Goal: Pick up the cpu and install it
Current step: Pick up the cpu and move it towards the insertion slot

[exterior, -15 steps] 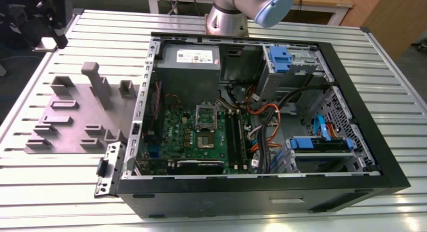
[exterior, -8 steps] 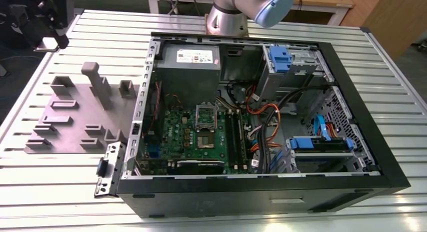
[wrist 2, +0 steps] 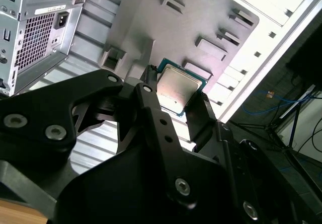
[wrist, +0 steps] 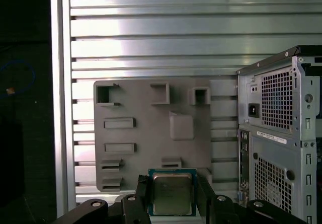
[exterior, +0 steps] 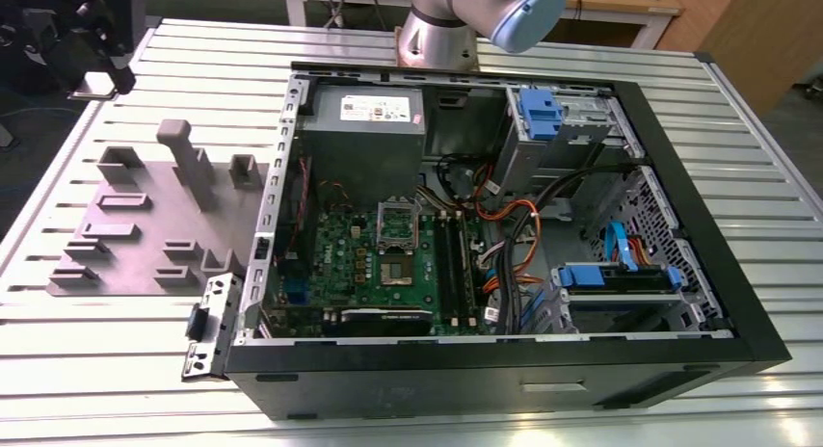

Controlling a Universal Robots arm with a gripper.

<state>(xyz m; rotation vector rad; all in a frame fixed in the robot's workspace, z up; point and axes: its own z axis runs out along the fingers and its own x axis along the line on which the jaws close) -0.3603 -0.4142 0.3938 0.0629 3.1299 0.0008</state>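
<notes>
Standing by the exterior view, I see the arm (exterior: 469,23) rising behind the open computer case (exterior: 695,274), with the green board (exterior: 366,274) lying inside. In the second wrist view the gripper (wrist 2: 176,94) pinches the cpu (wrist 2: 176,85) by two opposite edges, above the moulded plate (wrist 2: 151,22). The first wrist view agrees: the chip is held clear of the plate, with the case beside it. I judge this the carry. Installing calls for a level chip, squared to its seat.

The cpu (wrist: 172,196) has a dull metal lid. The tool (wrist: 172,189) is matt black. The worktop (exterior: 103,370) is ribbed, shiny metal, and the moulded plate (exterior: 142,225) looks like matt plastic.
</notes>
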